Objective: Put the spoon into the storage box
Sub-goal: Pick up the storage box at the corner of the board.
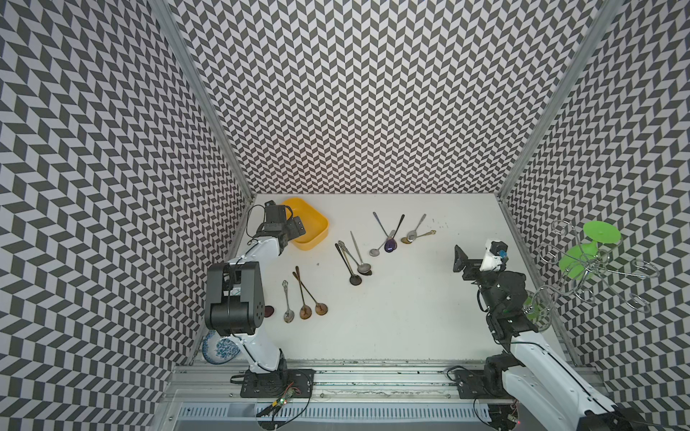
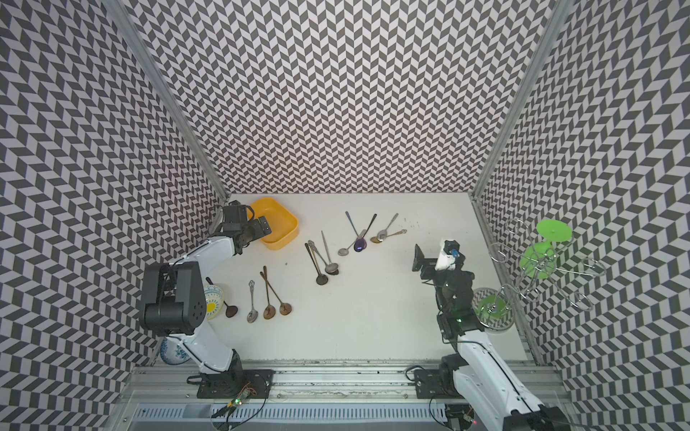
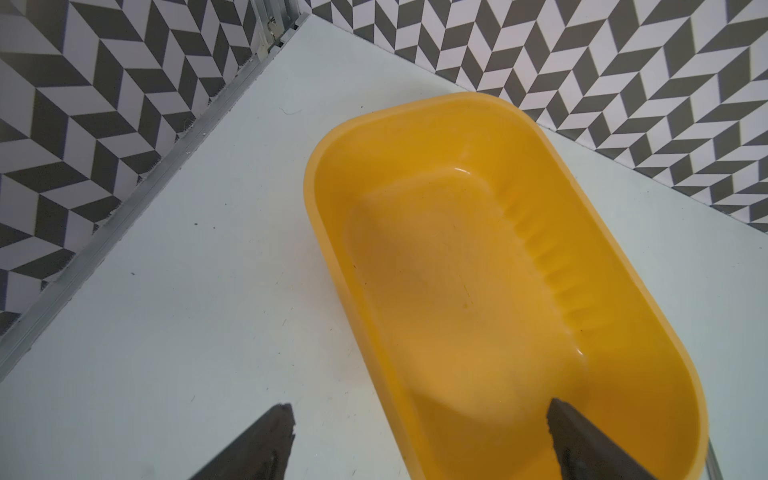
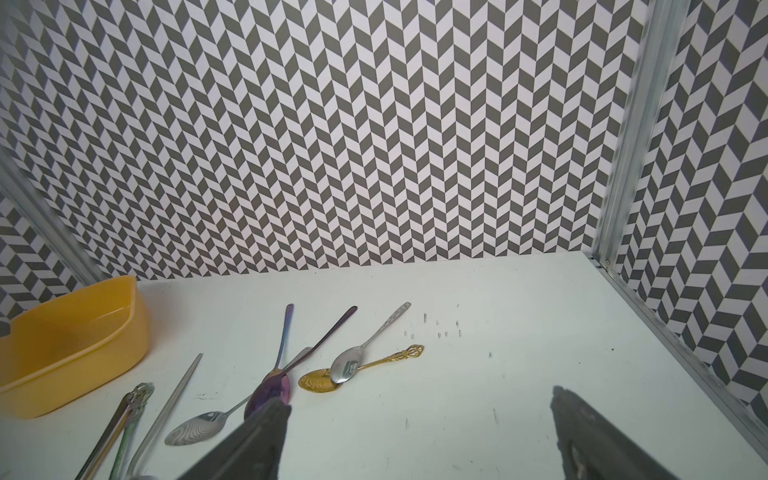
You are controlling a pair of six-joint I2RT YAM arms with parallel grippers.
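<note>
The white table (image 1: 410, 317) carries the yellow storage box (image 1: 313, 224) partly beneath the left pincer (image 3: 419, 411). Scattered spoons (image 1: 364, 267) lie on it between the two pincers, a gold spoon (image 4: 316, 380) just ahead of the right pincer (image 4: 419, 401).

Slender metal spoons (image 1: 354, 279): thirteen. Shallow yellow plastic storage box (image 1: 322, 228): one. Blue-and-white patterned plate (image 2: 173, 352): one. Yellow-centred small bowl (image 2: 213, 300): one. Chrome wire rack (image 1: 594, 265): one. Green discs (image 1: 602, 233): three. Robot arms (image 1: 231, 298): two.

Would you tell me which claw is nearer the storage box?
Left. The left claw hangs over the edge of the storage box; the right claw is apart, with spoons between.
</note>
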